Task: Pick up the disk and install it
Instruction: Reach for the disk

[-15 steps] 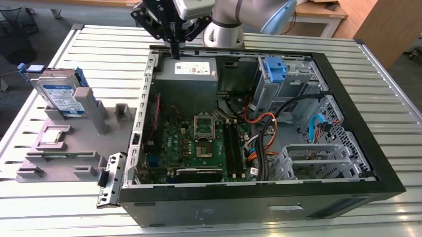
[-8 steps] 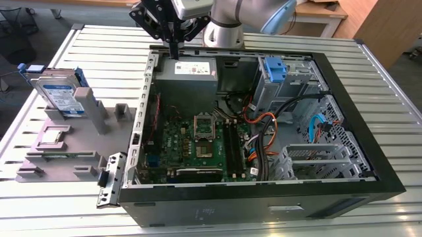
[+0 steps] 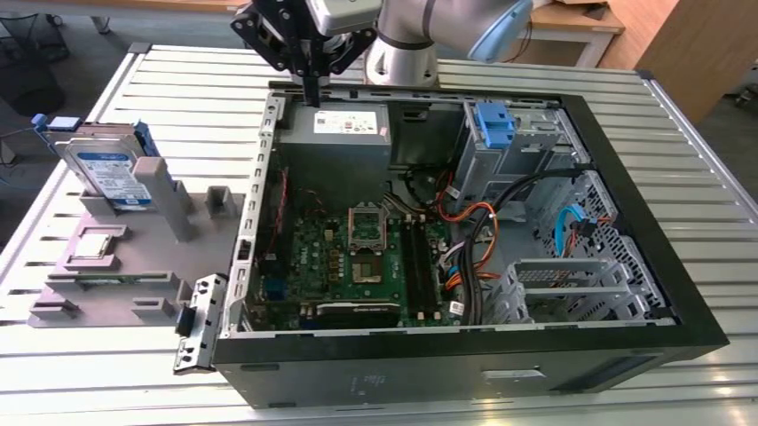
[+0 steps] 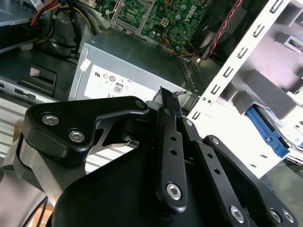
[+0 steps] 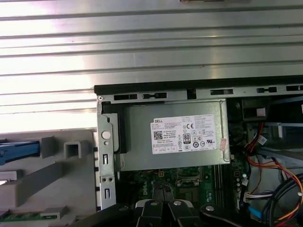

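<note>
End effector (image 3: 312, 99) (narrow, fingers together, empty) near the power supply (image 3: 335, 124), disk (image 3: 109, 170) well apart.

This is a robotics lab or workshop bench set up for computer assembly. In the exterior view a robot arm (image 3: 427, 31) rises at twelve o'clock from a slatted aluminium table (image 3: 711, 133). At the centre lies an open desktop tower case (image 3: 474, 355), its motherboard (image 3: 355, 257) and power supply (image 3: 337, 129) laid bare. At nine o'clock a grey parts jig (image 3: 119, 266) holds the disk (image 3: 109, 169) on edge. Wooden furniture (image 3: 693, 44) stands at one o'clock.
</note>
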Robot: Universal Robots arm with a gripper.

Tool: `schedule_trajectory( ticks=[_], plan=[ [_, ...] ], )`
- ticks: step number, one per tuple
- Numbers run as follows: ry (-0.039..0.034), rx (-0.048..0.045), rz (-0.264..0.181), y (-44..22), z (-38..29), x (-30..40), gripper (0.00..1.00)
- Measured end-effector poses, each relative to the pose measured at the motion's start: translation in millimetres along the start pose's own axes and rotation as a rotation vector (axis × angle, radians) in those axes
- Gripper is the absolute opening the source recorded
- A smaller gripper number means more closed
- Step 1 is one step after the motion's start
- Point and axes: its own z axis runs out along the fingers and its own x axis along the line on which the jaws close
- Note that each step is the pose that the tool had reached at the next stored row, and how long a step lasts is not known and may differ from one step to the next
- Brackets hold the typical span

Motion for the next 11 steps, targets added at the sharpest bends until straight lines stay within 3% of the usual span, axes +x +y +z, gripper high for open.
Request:
schedule_trajectory(
  ticks=[11],
  plan=[
    [0.0000, 0.0001, 0.000, -0.2, -0.1, 3.3, 0.11]
  ],
)
